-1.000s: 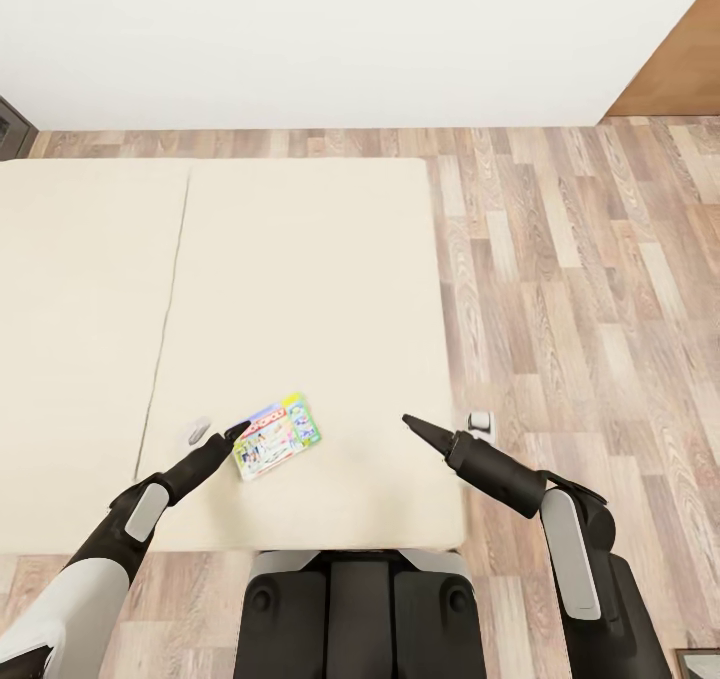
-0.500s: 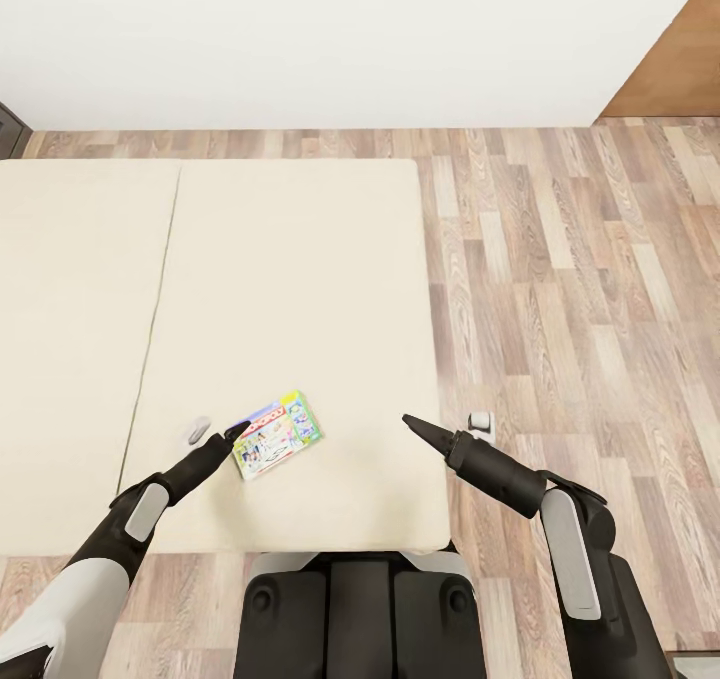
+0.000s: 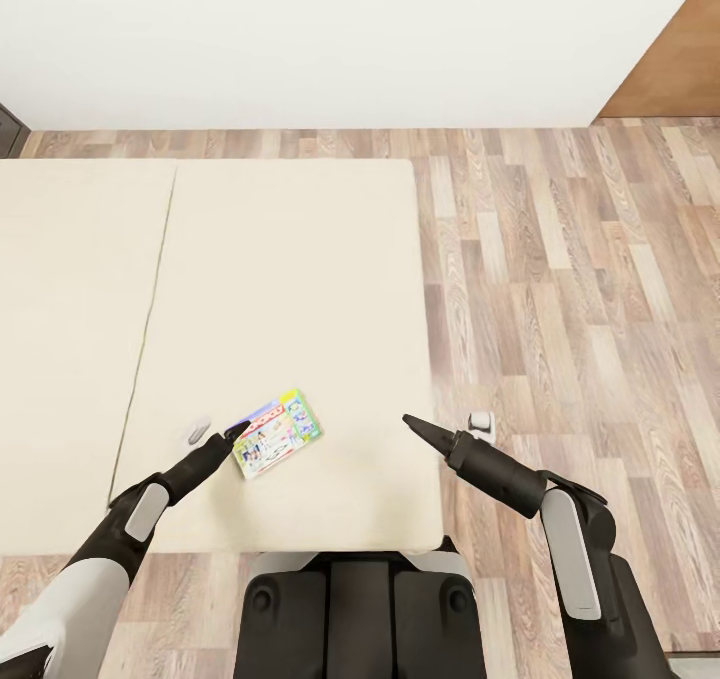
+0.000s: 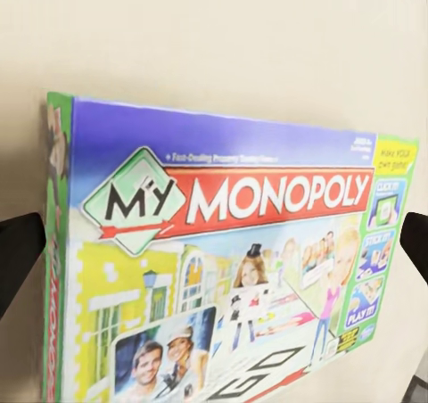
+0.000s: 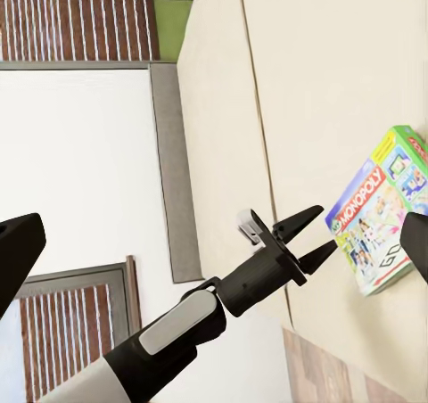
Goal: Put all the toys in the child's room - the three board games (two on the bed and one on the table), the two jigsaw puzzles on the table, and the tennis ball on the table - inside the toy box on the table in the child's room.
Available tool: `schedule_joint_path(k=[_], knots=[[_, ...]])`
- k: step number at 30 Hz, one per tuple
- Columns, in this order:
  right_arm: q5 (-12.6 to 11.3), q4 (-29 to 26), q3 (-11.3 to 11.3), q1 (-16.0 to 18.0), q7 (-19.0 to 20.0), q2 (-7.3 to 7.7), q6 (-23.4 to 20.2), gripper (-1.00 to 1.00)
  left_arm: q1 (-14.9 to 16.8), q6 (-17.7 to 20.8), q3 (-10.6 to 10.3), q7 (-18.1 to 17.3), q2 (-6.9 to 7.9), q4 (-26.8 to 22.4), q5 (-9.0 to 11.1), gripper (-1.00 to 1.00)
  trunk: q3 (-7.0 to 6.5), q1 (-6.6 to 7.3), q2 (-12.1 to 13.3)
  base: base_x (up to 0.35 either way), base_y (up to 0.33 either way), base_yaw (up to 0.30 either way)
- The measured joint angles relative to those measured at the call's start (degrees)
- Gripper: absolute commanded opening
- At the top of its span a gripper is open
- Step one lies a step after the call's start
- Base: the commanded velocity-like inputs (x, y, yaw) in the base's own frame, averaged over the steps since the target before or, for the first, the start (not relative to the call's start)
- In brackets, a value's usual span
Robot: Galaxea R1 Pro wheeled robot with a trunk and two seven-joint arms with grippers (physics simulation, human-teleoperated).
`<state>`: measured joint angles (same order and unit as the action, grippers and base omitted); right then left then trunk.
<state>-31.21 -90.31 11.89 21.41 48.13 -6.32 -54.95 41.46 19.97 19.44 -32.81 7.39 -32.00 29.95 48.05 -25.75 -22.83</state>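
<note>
On the cream bed (image 3: 300,259) I see one board game (image 3: 277,435), a thin box printed "My Monopoly" in blue, red and green. My left gripper (image 3: 236,431) is at the box's near-left end. In the left wrist view the board game (image 4: 223,269) spans the gap between two dark fingertips (image 4: 18,251), one at each of its ends. The right wrist view shows the board game (image 5: 379,211) with its corner between those fingers (image 5: 308,216). My right gripper (image 3: 408,420) hangs open and empty over the bed's right edge. The table and toy box are out of view.
Wood-plank floor (image 3: 570,289) runs along the bed's right side and behind it, up to a white wall (image 3: 350,39). A brown wooden panel (image 3: 670,69) stands at the far right. A seam (image 3: 150,299) splits the bed cover.
The whole view has shifted: bed and floor slid left in the picture. Both arms and the board game kept their places in the view, so the game travelled with my left gripper.
</note>
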Motion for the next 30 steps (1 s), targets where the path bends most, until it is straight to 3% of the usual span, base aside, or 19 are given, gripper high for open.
schedule_joint_path(k=[30], knots=[[0.0,0.03,-0.05,0.0,0.0,0.0,0.0,1.0,0.0,0.0,0.0,0.0,0.0,0.0,0.05,1.0,0.0,0.0,0.0,0.0,-0.077,0.0]])
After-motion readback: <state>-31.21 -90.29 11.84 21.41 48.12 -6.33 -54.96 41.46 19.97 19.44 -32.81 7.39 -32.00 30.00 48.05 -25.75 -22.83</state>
